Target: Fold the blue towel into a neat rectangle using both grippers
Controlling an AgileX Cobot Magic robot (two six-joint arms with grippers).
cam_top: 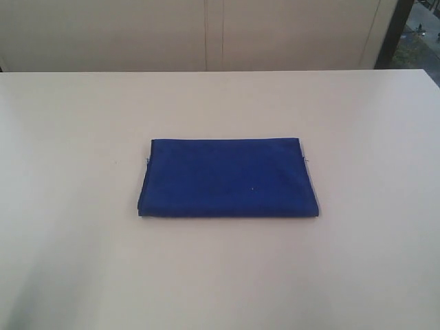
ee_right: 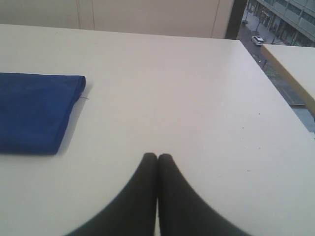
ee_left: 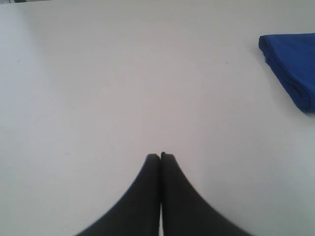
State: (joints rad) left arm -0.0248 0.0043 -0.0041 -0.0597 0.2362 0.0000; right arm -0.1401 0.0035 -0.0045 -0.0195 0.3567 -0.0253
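Observation:
The blue towel (cam_top: 228, 178) lies flat in the middle of the white table, folded into a tidy rectangle, with a small loose thread at its right far corner. Neither arm shows in the exterior view. In the left wrist view my left gripper (ee_left: 160, 156) is shut with nothing between its jaws, over bare table, well away from the blue towel (ee_left: 292, 67). My right gripper (ee_right: 157, 156) is shut and empty too, apart from the blue towel (ee_right: 34, 112), which lies off to one side.
The white table (cam_top: 357, 124) spreads wide around the cloth. Its far edge meets a pale wall (cam_top: 206, 34). In the right wrist view the table's side edge (ee_right: 275, 93) drops off toward a window, and a second table (ee_right: 295, 64) stands beyond it.

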